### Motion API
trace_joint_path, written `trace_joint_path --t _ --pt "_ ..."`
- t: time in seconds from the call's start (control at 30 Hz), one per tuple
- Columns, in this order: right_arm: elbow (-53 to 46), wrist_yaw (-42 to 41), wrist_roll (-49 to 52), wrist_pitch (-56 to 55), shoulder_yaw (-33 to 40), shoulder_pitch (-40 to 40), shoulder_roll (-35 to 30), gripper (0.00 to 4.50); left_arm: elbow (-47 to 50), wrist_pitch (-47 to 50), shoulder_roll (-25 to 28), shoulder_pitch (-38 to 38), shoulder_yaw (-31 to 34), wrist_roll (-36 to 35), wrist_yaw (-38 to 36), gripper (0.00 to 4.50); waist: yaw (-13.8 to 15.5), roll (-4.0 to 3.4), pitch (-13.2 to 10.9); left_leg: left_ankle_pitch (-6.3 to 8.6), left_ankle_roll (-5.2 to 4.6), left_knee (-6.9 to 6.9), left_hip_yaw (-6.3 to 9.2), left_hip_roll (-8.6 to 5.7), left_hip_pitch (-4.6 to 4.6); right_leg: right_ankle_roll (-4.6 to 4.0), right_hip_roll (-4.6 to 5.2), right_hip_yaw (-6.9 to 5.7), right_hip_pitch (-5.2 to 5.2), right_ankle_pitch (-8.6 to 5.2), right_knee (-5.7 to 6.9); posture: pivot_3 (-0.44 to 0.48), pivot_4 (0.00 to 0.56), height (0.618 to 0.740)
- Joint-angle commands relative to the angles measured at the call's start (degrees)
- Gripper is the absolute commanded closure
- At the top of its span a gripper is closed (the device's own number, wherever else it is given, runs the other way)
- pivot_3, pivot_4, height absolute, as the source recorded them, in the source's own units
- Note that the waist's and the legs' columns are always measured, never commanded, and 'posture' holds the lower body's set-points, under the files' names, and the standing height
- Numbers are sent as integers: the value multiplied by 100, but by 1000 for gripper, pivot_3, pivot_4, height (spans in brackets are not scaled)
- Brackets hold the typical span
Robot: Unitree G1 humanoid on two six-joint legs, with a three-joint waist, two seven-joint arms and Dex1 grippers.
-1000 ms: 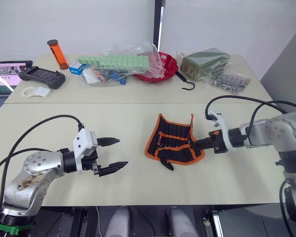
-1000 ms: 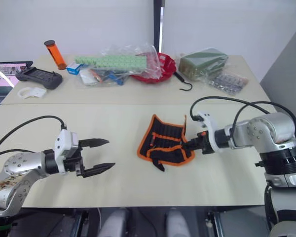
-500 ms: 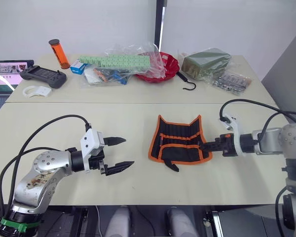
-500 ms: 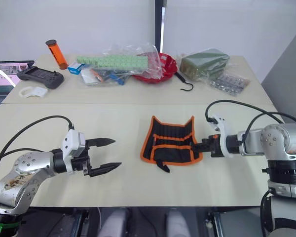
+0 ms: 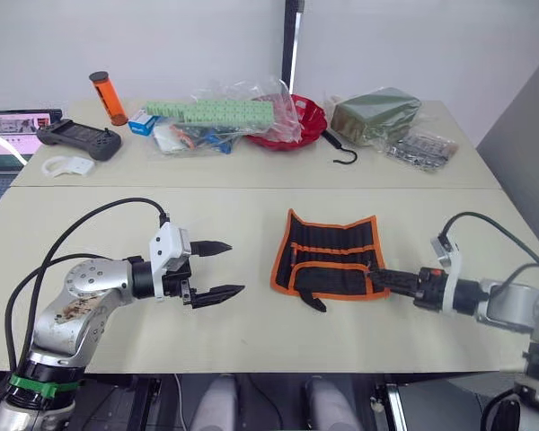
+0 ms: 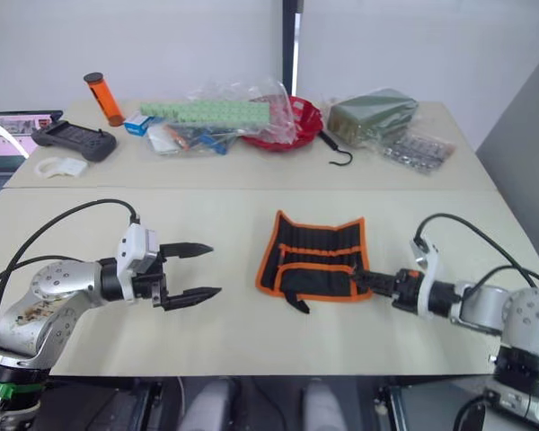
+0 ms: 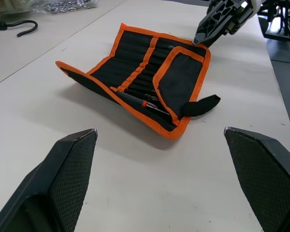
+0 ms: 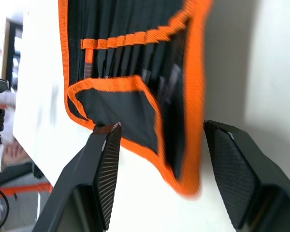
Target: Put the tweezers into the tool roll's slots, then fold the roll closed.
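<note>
The tool roll (image 5: 328, 262), black fabric with orange trim, lies partly unfolded on the near table, a flap turned over its front side and its short strap (image 5: 311, 303) pointing toward me. Slim dark tweezers (image 7: 137, 99) sit in the slots (image 8: 135, 53). My right gripper (image 5: 380, 280) is low at the roll's right front corner, fingers (image 8: 104, 179) apart with the orange edge between them, not pinched. My left gripper (image 5: 229, 268) hovers open to the left of the roll, well apart from it.
Along the far table stand a red bowl (image 5: 298, 121), a black hook (image 5: 341, 154), plastic bags of parts (image 5: 220, 117), a bagged green box (image 5: 373, 112), an orange tube (image 5: 105, 97), a black controller (image 5: 76, 137) and a laptop (image 5: 4, 135). A seam joins the two tables.
My right gripper drew back to the right, pulling the roll's right side out flatter, and then opened off its edge. The left gripper edged slightly toward the roll, still open.
</note>
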State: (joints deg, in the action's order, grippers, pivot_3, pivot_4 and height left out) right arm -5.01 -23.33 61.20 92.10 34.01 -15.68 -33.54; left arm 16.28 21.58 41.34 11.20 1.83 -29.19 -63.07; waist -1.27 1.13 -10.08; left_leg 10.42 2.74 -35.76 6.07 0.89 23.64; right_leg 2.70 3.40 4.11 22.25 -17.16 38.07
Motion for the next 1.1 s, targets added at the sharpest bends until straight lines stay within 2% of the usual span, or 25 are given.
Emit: trace_joint_path --t 0.03,0.3,0.33,0.57,0.8,1.1 --pt "-254 184 382 40 590 -3 248 1570 -21 -134 33 121 -6 10 -112 0 -40 0 0 0 0 1 0 1 -2 0 -1 0 0 0 0 0 150 740" --pt "-292 442 507 -30 675 36 562 1570 -154 -248 -35 257 -116 64 -179 0 -91 -1 0 0 0 2 0 0 0 0 0 0 0 0 0 0 150 740" --pt "-259 453 497 -46 669 20 574 2088 -166 -262 -39 268 -125 69 -179 0 -91 -1 0 0 0 2 0 0 0 0 0 0 0 0 0 0 150 740" --pt "-285 397 724 -26 756 -61 530 4426 -172 -318 -38 231 -104 94 -137 0 -96 -1 0 0 0 2 0 0 1 0 0 0 0 0 0 0 150 740" --pt "-236 515 1054 35 563 -501 259 4469 -167 -352 -120 196 -126 130 -32 0 -104 -3 -1 0 0 1 0 0 0 0 0 1 0 0 0 0 150 740" --pt "-619 1056 1251 40 -440 -1159 442 4469 -100 -347 -192 148 -132 189 66 0 -107 -3 -1 0 0 3 1 0 4 1 0 0 1 -1 0 0 150 740"
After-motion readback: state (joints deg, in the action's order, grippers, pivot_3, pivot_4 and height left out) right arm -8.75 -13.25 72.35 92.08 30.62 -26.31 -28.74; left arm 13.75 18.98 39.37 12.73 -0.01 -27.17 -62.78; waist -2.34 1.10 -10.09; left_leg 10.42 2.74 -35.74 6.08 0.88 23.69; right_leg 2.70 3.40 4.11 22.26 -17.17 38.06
